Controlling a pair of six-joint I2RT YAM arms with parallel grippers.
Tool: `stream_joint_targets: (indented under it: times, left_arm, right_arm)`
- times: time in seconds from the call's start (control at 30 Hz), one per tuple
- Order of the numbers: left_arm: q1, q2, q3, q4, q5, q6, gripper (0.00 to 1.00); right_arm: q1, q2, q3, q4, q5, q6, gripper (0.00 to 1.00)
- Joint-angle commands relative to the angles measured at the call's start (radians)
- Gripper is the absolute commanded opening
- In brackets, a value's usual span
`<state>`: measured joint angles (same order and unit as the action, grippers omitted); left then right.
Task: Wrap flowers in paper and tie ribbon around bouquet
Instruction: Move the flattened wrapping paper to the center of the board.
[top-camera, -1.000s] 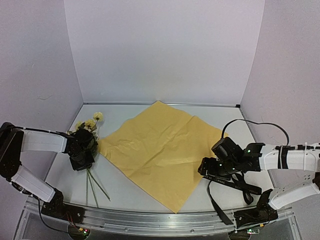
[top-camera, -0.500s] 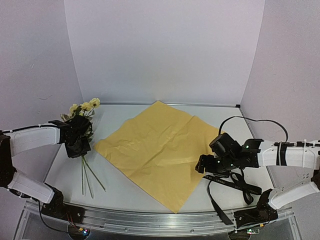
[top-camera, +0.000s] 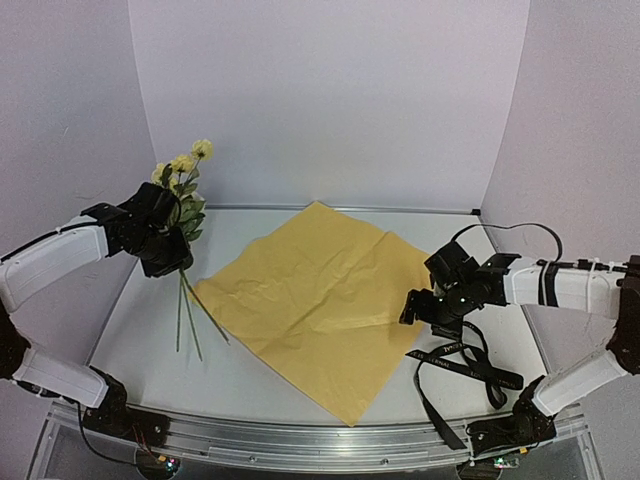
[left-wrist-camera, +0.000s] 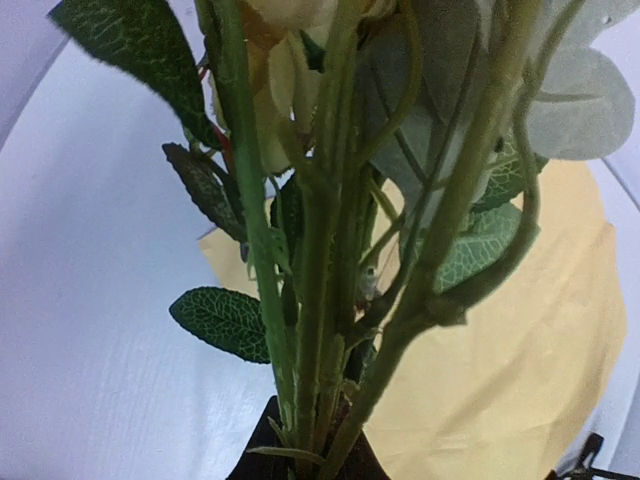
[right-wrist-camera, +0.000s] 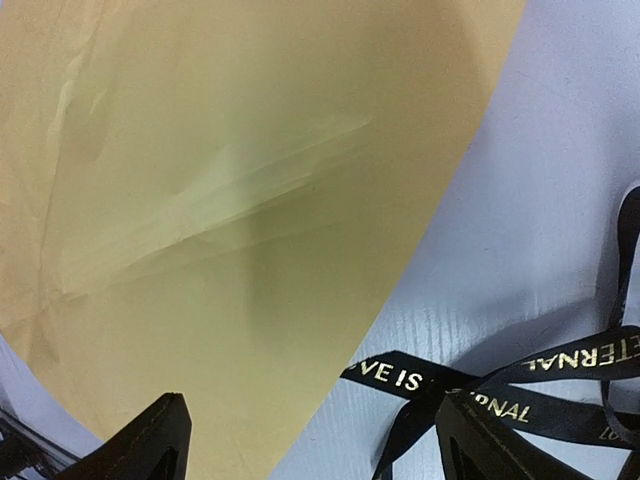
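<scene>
At the left of the table (top-camera: 130, 340), seen from above, the left gripper (top-camera: 166, 262) was clamped narrow on the flowers (top-camera: 185, 165). It pinched them where the stems bunch together, so the blossoms stood up and the thin stem ends hung free near the left corner of the paper (top-camera: 320, 290). That hold looked meant for carrying the bunch over to the sheet. The paper lay flat as a diamond mid-table, ready to take it. On the right, the right gripper (top-camera: 418, 306) hung wide apart and empty over the paper's right corner. The ribbon (top-camera: 470, 365) lay in loose loops on the table just beside it, probably waiting for the tying.

From the left wrist, the stems (left-wrist-camera: 310, 300) ran straight up from between dark fingers (left-wrist-camera: 255, 465), with the paper below and to the right.

From the right wrist, two fingertips (right-wrist-camera: 150, 440) stood far apart at the bottom edge with nothing between them. One was over the paper, the other by the ribbon's lettered loops. The gripper seemed placed to steady the paper's edge, though I could not tell for sure.
</scene>
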<state>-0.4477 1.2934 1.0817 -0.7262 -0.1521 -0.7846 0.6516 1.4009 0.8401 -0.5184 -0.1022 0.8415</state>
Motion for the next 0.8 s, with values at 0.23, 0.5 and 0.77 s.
stream_joint_targets:
  times: [0.23, 0.5, 0.77]
  left_arm:
    - [-0.164, 0.394, 0.366, 0.296, 0.141, 0.002, 0.00]
    - [-0.183, 0.584, 0.504, 0.367, 0.231, 0.001, 0.00]
    - [-0.189, 0.657, 0.536, 0.402, 0.272, -0.011, 0.00]
  right_arm:
    - [-0.162, 0.159, 0.106, 0.040, -0.125, -0.021, 0.85]
    - [-0.209, 0.243, 0.070, 0.152, -0.152, 0.052, 0.73]
    - [-0.219, 0.322, 0.049, 0.229, -0.170, 0.096, 0.58]
